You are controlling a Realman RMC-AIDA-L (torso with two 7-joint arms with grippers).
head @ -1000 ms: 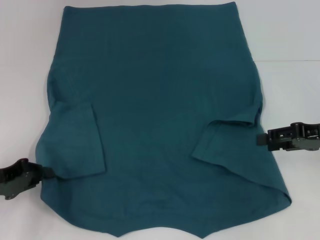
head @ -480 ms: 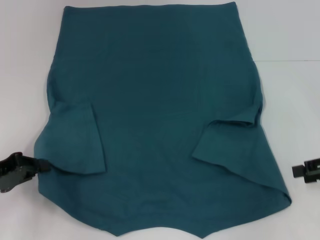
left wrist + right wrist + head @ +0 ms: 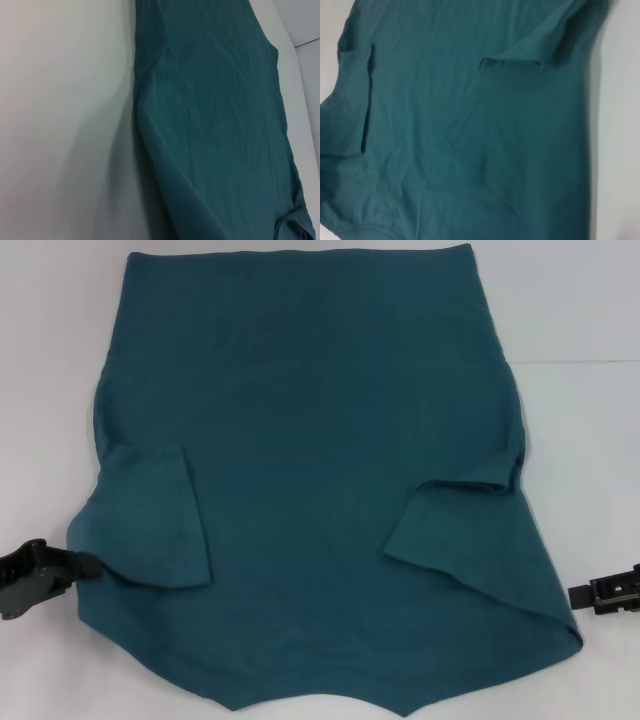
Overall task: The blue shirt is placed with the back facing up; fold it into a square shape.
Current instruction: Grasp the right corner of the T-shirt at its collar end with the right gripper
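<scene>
Even, bright, diffuse light falls from above on the white table [image 3: 590, 310], without glare. In the left wrist view a broad soft shadow lies on the table beside the blue shirt [image 3: 215, 115]; the right wrist view is soft and slightly blurred, the shirt's sleeve folds casting thin dark shadows

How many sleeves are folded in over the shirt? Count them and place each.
2. One sleeve lies folded in on the shirt near the left end effector; the other sleeve lies folded in on the robot's right side. None looks hidden.
</scene>
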